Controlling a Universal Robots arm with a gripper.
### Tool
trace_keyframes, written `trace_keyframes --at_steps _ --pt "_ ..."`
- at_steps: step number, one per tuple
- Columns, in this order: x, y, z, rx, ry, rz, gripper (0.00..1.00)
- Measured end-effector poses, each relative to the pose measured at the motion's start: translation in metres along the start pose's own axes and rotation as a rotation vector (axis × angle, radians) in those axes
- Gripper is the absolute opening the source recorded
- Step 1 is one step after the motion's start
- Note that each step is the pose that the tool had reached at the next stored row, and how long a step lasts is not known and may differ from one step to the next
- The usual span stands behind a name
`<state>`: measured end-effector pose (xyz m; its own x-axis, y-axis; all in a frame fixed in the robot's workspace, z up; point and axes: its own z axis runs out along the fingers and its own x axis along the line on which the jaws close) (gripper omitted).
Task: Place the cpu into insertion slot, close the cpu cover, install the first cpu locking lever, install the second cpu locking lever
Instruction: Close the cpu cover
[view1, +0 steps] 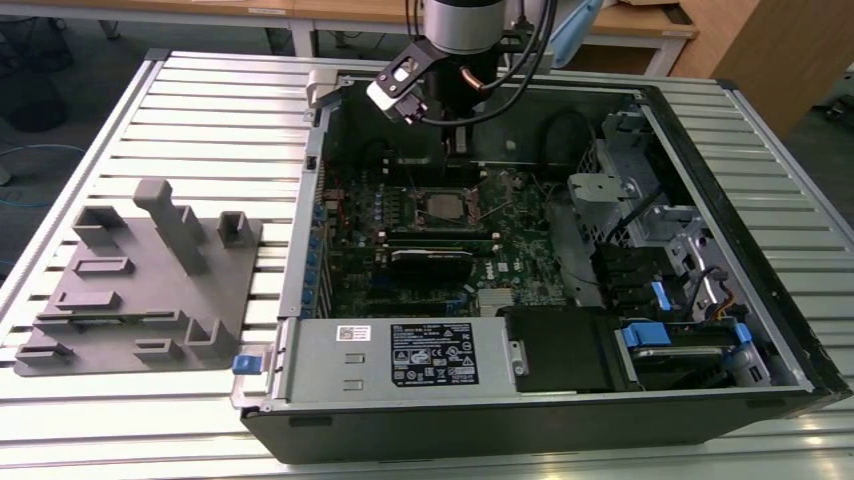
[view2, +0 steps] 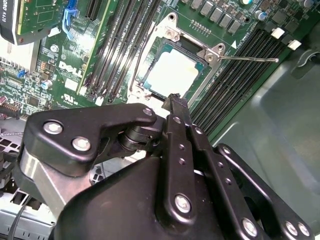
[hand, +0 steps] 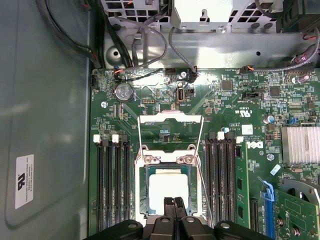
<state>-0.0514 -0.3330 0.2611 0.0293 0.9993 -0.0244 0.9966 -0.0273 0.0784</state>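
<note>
The cpu lies flat in the slot, bright metal face up, mid-board inside the open case on the bench. The cover appears swung open. Its silvery frame stands beyond the slot's hinge edge, the board shows through its window, and no frame lies over the chip. A thin lever juts sideways over the memory slots and looks unlatched. The hand is empty, its fingers pressed together into one narrow tip at the cpu's near edge. Whether the tip touches the chip cannot be determined. Handling, as judged: the cpu is light, thin and rigid, with a smooth face that offers little friction. Its underside and the slot's contacts are likely fragile, so any load should be light and straight down. Take hold by two opposite side edges only and keep the chip level. Do not pinch across the face or drag it sideways in the slot.
</note>
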Motion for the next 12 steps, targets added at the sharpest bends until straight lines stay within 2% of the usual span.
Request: trace_keyframes --at_steps 12 --pt "0.0001 0.0031 0.0003 0.0 0.0 0.0 0.1"
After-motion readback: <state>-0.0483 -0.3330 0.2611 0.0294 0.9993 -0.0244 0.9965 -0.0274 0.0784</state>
